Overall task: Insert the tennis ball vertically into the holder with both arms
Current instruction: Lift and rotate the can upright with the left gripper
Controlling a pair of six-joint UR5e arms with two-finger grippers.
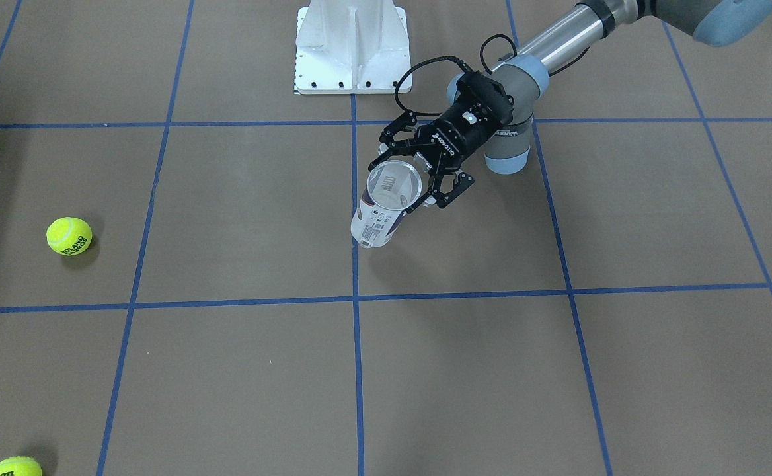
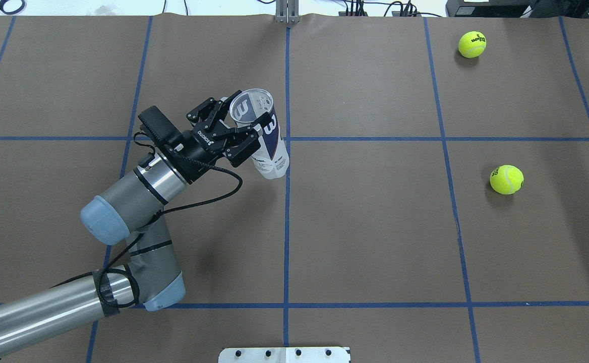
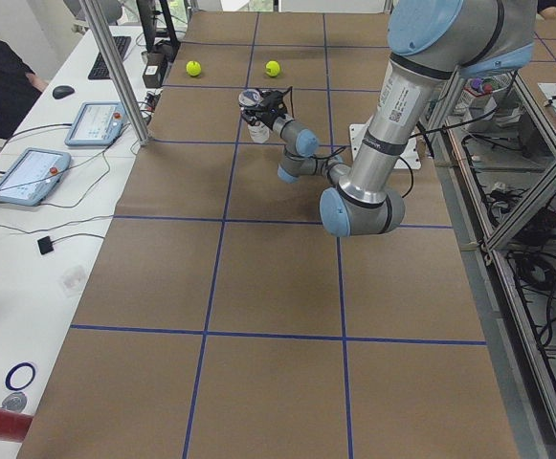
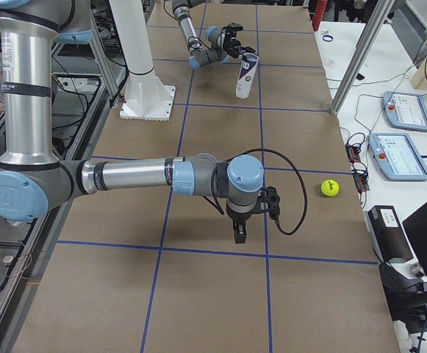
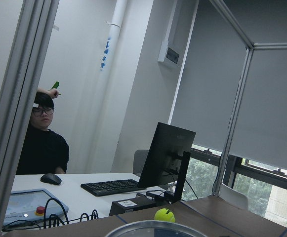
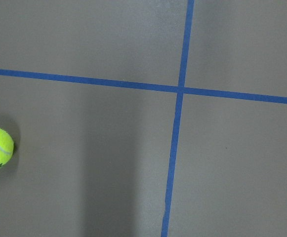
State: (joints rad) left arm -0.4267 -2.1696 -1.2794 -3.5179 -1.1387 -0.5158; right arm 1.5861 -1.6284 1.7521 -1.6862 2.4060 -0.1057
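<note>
Holder (image 2: 270,154): a clear plastic cylinder with a white and navy printed label and a round clear plastic rim. It is held upright in the air with its open mouth up, near the middle of the counter and just beside a crossing of tape lines. Its bottom is clear of the counter.
Left tool (image 2: 241,126): black, with two jointed link fingers. It is clenched on the holder's upper part from the side, one finger on each flank just under the rim.
Right tool (image 4: 239,232): black, on a grey-silver arm with light-blue joint caps. It points straight down over the counter, well apart from the holder. It is spread.
Near ball (image 2: 507,179): a yellow-green felt sphere with black lettering. It lies on the counter on the robot's right.
Far ball (image 2: 472,44): the same make and finish, near the counter's far edge and well apart from the near ball.
Counter (image 2: 375,227): flat, with a matte brown paper-like cover divided into a grid by blue tape.
Base (image 1: 353,46): white metal with a ribbed upright and a bolted square foot, at the robot's side of the counter.
</note>
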